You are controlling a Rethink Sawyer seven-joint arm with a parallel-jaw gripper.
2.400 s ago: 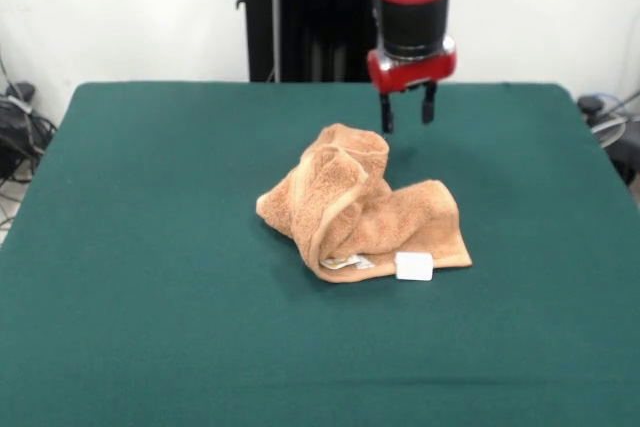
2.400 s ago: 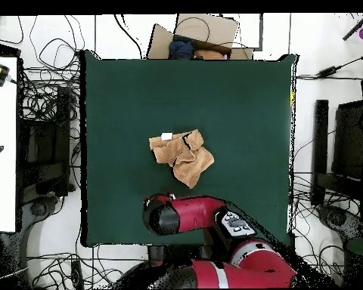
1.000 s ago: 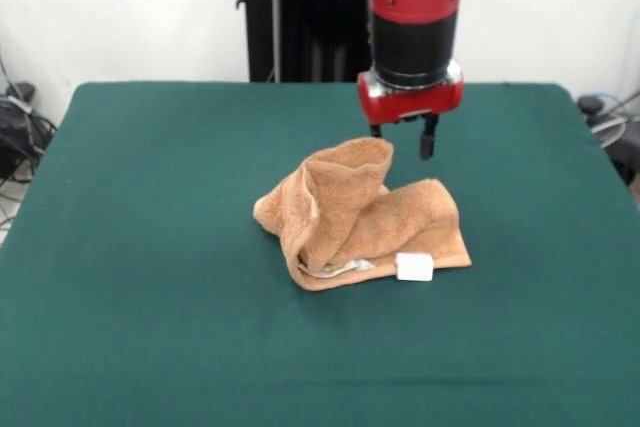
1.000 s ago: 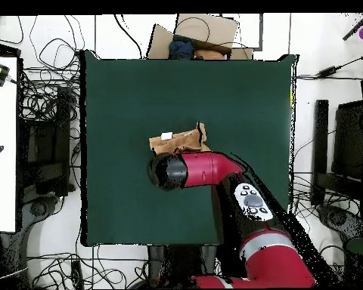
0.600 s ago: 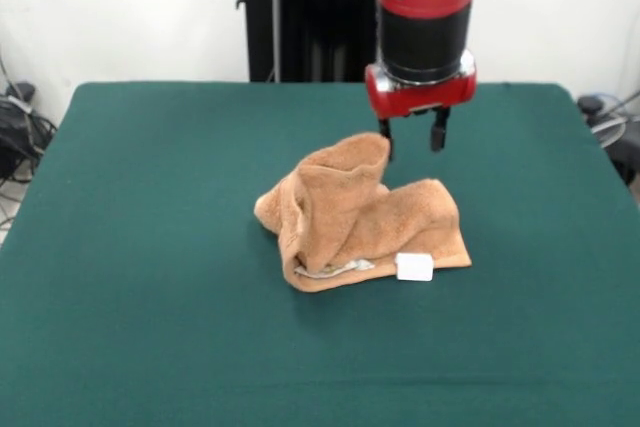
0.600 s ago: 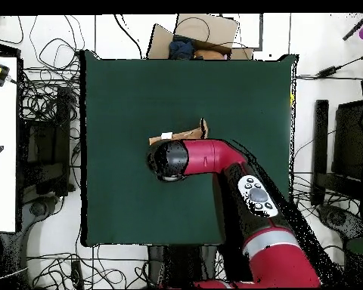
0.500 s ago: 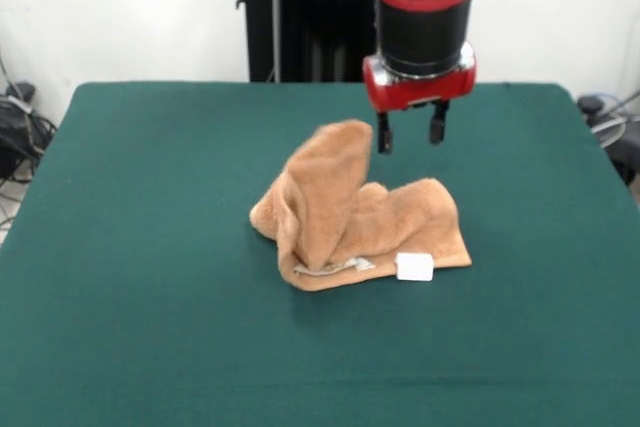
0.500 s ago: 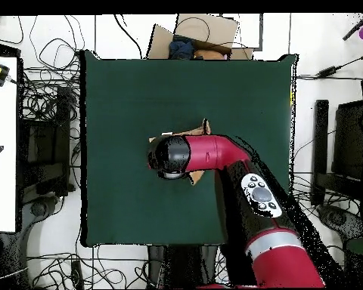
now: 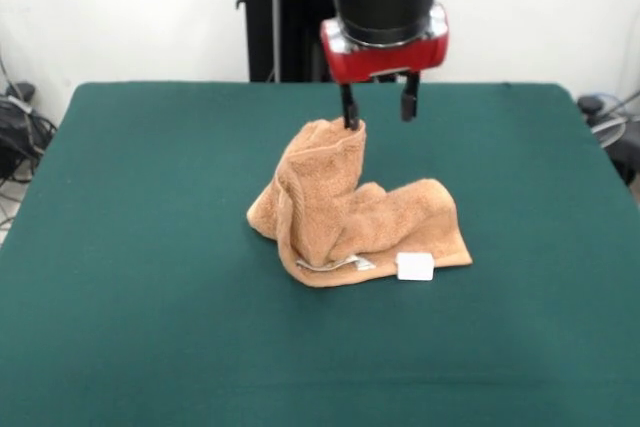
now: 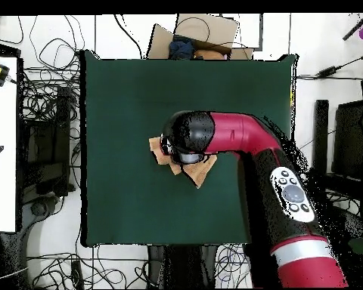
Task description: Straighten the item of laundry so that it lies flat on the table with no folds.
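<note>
The orange-tan towel (image 9: 350, 212) lies crumpled at the middle of the green table (image 9: 150, 197). One fold stands up in a peak, and a white tag (image 9: 414, 266) rests at its near edge. My gripper (image 9: 377, 109) hangs just above and slightly in front of the peak, jaws apart. In the front view its left fingertip (image 9: 348, 115) overlaps the top of the raised fold, and nothing shows between the fingers. In the overhead view my arm (image 10: 215, 136) covers most of the towel (image 10: 200, 172), and the gripper is hidden under it.
The robot's black pedestal (image 9: 290, 17) stands behind the table's far edge. In the overhead view a cardboard box (image 10: 196, 34) sits beyond the table (image 10: 124, 91), a white bench (image 10: 1, 136) stands at the left, and cables lie all round.
My gripper has moved up and to the left in the front view. The towel's raised fold has gone with it and now stands taller and narrower. The rest of the towel has stayed put.
</note>
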